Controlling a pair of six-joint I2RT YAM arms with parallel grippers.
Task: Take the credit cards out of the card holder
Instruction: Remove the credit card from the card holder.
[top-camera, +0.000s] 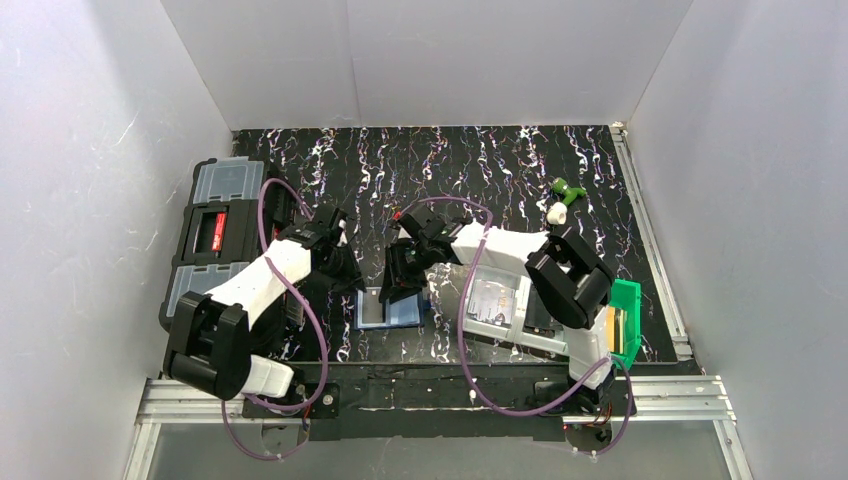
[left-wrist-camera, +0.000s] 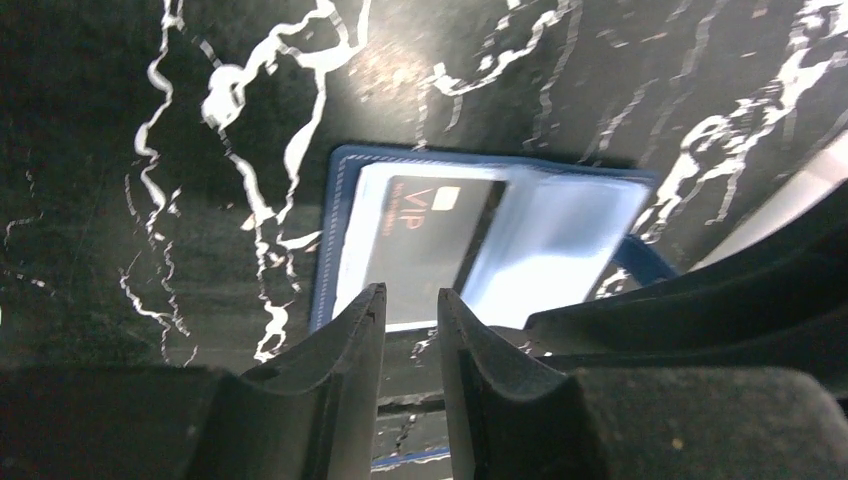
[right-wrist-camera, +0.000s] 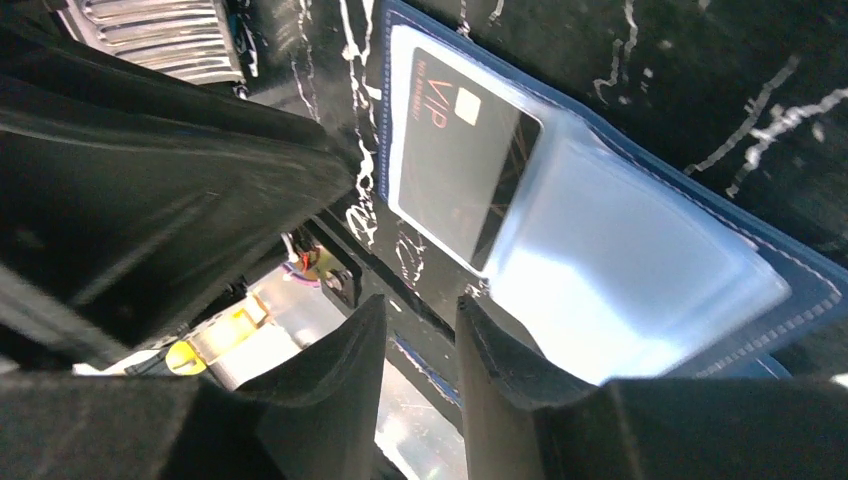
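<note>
The navy blue card holder (top-camera: 372, 322) lies open on the black marbled table, its pale blue plastic sleeve (left-wrist-camera: 570, 235) facing up. A black credit card (left-wrist-camera: 430, 240) marked "VIP" sticks partly out of the sleeve; it also shows in the right wrist view, credit card (right-wrist-camera: 455, 160) beside the sleeve (right-wrist-camera: 620, 290). My left gripper (left-wrist-camera: 410, 295) hovers at the holder's near edge (left-wrist-camera: 335, 230), jaws a narrow gap apart with nothing between them. My right gripper (right-wrist-camera: 420, 305) stands over the holder's other side, open and empty. From above, the left gripper (top-camera: 350, 275) and right gripper (top-camera: 405, 285) flank the holder.
A black toolbox with clear lids (top-camera: 215, 240) sits at the left. A white tray (top-camera: 500, 300) and a green bin (top-camera: 627, 315) stand under the right arm. A small green and white object (top-camera: 562, 200) lies at the back right. White walls enclose the table.
</note>
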